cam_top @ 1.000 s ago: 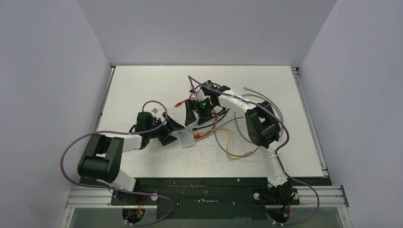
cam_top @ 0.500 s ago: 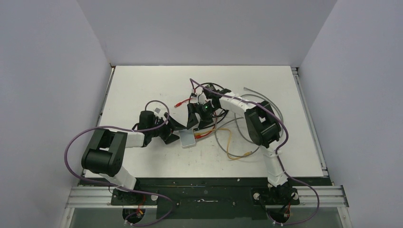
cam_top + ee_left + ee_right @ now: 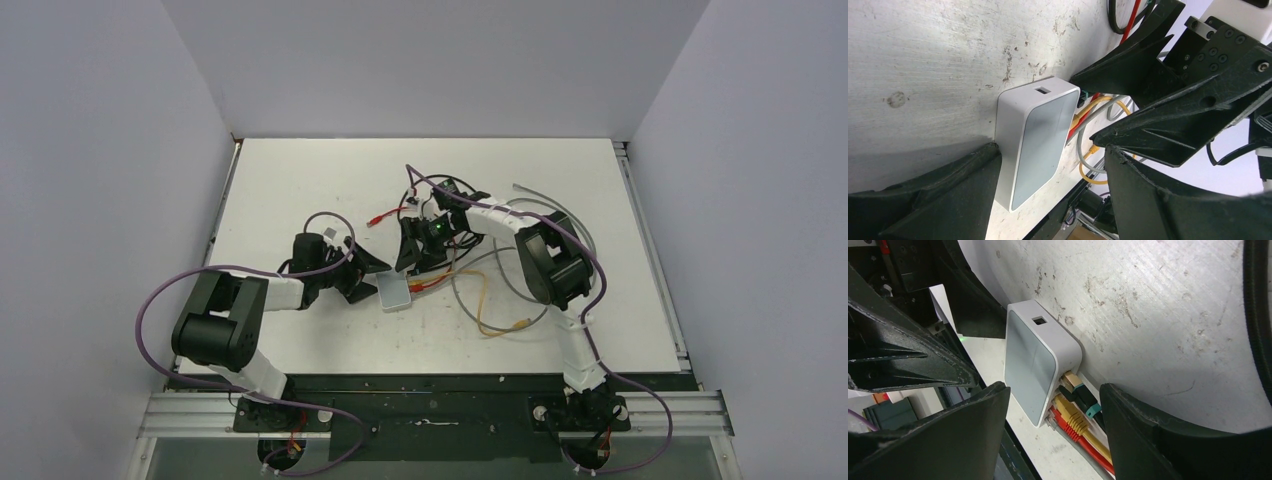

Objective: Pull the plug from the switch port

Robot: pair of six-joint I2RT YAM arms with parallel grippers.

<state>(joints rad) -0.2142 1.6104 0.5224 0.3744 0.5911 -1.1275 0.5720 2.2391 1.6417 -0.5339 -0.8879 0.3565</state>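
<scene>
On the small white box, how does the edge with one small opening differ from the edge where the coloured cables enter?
The one-opening edge has a single rectangular socket; the cable edge has at least three side by side. The one-opening edge's socket is empty, while the cable edge holds a yellow plug, a red plug and a black plug with a teal tab. Both are narrow pale sides of the same box.
</scene>
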